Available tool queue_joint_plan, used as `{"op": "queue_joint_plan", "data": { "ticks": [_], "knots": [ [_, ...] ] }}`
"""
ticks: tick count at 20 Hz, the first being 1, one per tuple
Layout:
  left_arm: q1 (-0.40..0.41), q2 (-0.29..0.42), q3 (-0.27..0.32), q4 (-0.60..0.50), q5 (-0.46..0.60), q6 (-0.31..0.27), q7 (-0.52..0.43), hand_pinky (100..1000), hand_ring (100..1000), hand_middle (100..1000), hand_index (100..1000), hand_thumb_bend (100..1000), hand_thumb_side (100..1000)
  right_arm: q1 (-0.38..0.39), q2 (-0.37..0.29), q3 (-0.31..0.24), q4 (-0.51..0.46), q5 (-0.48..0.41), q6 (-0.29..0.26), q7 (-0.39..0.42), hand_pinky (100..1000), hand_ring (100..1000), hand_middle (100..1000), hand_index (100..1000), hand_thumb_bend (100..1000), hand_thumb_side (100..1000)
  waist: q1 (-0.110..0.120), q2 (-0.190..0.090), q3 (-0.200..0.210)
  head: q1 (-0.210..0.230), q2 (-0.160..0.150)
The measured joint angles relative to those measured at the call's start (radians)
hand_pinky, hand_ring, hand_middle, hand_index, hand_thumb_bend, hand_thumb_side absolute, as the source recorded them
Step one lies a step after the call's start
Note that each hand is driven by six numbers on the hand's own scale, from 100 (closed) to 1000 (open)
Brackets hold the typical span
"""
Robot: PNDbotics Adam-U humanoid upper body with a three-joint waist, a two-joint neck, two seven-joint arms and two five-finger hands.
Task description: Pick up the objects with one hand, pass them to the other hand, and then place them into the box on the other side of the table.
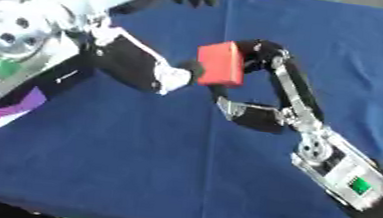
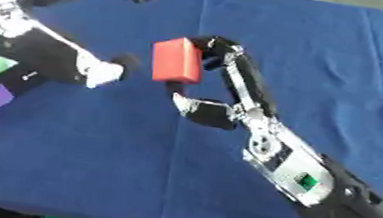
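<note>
Right hand, farther from the camera, pinched the red block between fingers and thumb, held above the blue desk. Left hand close beside it, fingers' state unclear. Handover seemingly underway; no box in view, placing remained.

My right robot hand comes in from the lower right, above the bench. The block sits at its left side, between the fingers above it and the thumb below, up off the bench. Left of the block, just beside it, is my left robot hand, reaching in from the upper left. Whether that one touches the block I cannot tell.
</note>
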Motion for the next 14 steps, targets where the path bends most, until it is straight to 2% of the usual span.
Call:
{"op": "queue_joint_plan", "data": {
  "ticks": [10, 14],
  "knots": [
    [0.008, -0.031, -0.016, 0.052, -0.019, -0.041, -0.006, 882, 784, 734, 825, 478, 401, -0.017, 0.0, 0.003, 0.0, 0.023, 0.019, -0.014, 615, 689, 468, 467, 100, 100, 0.002, 0.012, -0.001, 0.004, 0.0],
    [0.01, -0.036, -0.022, 0.063, -0.041, -0.056, -0.005, 871, 784, 734, 826, 488, 377, -0.021, 0.0, 0.003, 0.0, 0.026, 0.042, -0.033, 605, 683, 467, 466, 100, 100, 0.002, 0.013, 0.0, 0.007, 0.0]
  ]
}}
